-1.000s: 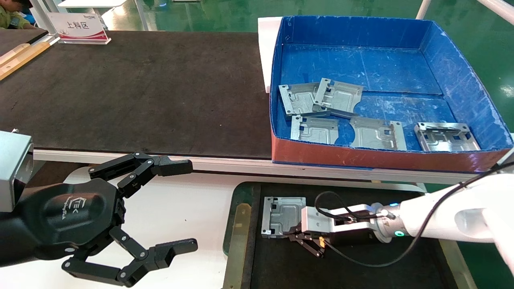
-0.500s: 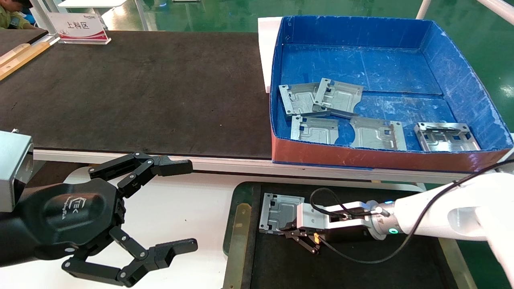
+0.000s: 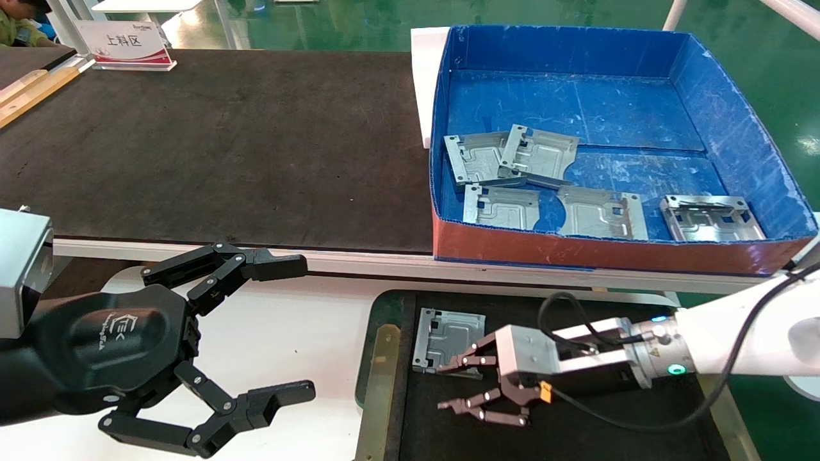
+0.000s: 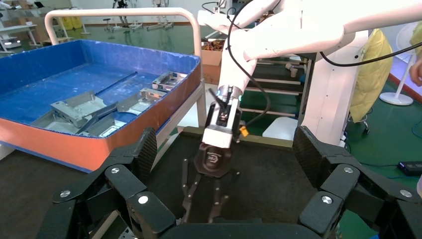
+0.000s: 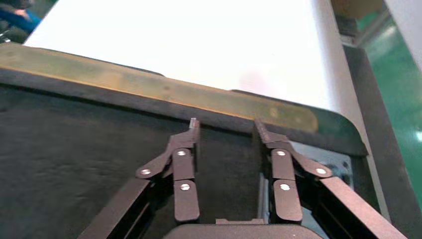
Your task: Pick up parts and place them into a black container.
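Bright, even overhead light is filling the scene and casting only soft shadows. Glare is washing out the white table (image 5: pixel 199 40) in the right wrist view, where everything is looking soft, slightly blurred.

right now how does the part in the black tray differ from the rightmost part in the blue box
The part in the black tray lies alone on the dark felt floor, right beside the open right gripper; the rightmost part in the blue box lies on blue plastic with four other plates nearby. The tray part sits near the tray's brass rim; the box part lies by the box's red front wall. Both are silver-grey stamped plates lying loose.
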